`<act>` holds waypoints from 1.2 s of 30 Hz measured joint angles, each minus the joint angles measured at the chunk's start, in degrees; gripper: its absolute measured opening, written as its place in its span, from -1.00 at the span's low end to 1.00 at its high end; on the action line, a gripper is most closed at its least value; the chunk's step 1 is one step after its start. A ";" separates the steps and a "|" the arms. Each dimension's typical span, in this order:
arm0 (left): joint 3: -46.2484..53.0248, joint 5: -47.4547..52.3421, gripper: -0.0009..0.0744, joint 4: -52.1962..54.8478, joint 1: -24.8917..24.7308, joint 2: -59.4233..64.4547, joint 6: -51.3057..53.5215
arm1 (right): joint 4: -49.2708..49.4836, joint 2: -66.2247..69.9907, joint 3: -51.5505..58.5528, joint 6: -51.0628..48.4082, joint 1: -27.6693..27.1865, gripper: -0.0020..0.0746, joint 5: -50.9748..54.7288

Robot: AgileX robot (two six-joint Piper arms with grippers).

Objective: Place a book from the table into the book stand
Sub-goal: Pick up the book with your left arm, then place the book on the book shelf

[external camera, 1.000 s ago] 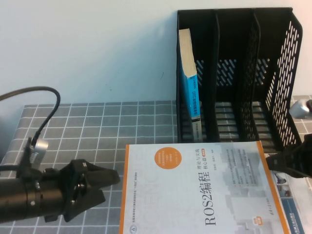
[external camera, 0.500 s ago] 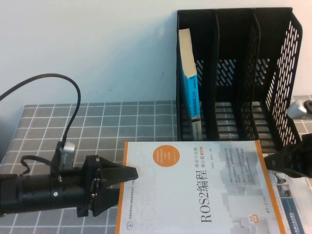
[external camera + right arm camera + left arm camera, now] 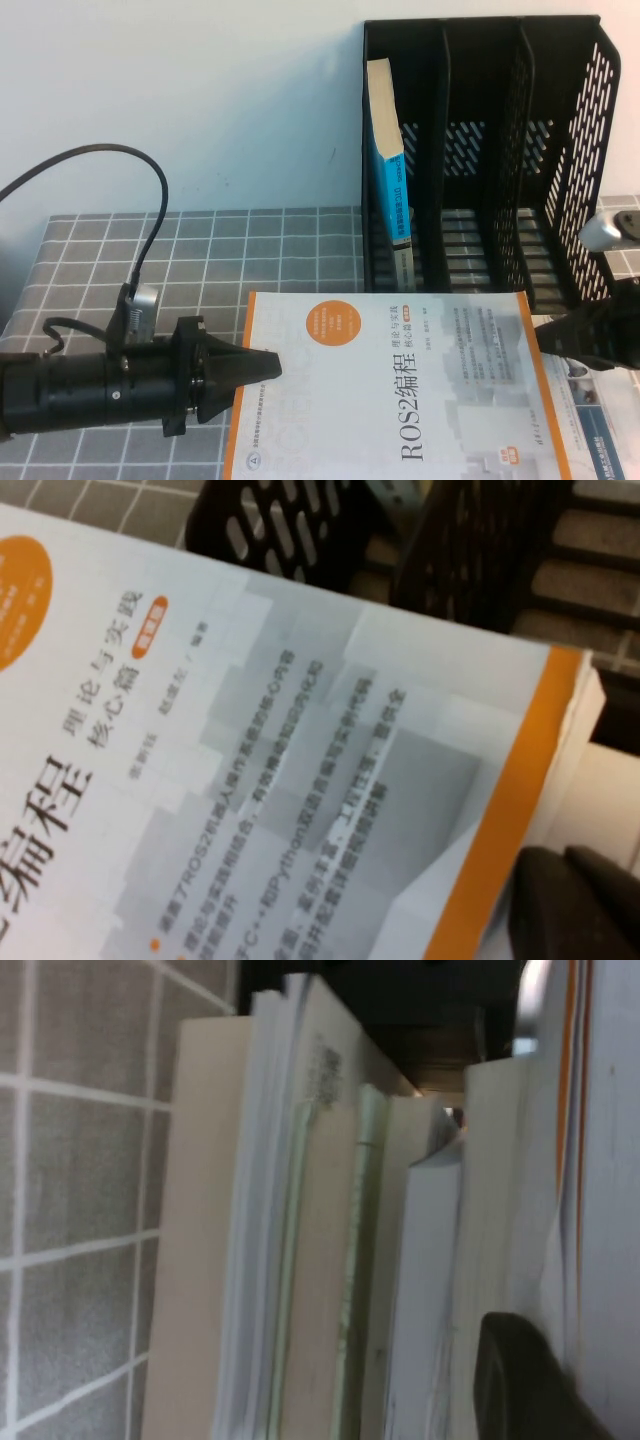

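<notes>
A white and orange book (image 3: 400, 400) lies on top of a stack at the table's front, just before the black three-slot book stand (image 3: 480, 150). A blue book (image 3: 390, 190) stands upright in the stand's left slot. My left gripper (image 3: 268, 364) points right and touches the top book's left edge. The left wrist view is filled with the stack's page edges (image 3: 330, 1260). My right gripper (image 3: 545, 335) is shut and presses against the book's right, orange-striped edge. In the right wrist view it (image 3: 570, 865) sits beside the book's cover (image 3: 250, 780).
The table (image 3: 200, 260) has a grey tiled cloth, bare on the left. More books (image 3: 600, 420) lie under and to the right of the top one. A black cable (image 3: 150, 200) arcs above my left arm. A white wall stands behind.
My left arm has moved right to the book's left edge and rolled. The top book has shifted a little to the left. My right gripper has followed it slightly left.
</notes>
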 joint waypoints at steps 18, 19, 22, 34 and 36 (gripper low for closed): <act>-25.74 -2.06 -0.70 17.02 -4.90 -16.19 -25.96 | -24.38 -17.72 0.00 13.91 0.04 -0.95 4.27; -28.02 -2.99 -0.70 18.12 -5.98 -16.47 -27.64 | -24.42 -18.36 0.00 14.03 0.04 -0.95 4.69; -37.43 -8.16 -0.70 23.18 -10.27 -16.18 -33.72 | -24.47 -19.30 0.00 15.41 0.04 -0.95 5.90; -75.24 -11.70 -0.70 55.61 -21.26 -4.17 -63.45 | -24.97 -19.52 0.00 16.38 0.04 -0.95 7.68; -79.84 -10.51 -0.70 60.25 -22.16 -1.43 -67.87 | -24.97 -19.52 0.00 16.38 0.04 -0.95 7.73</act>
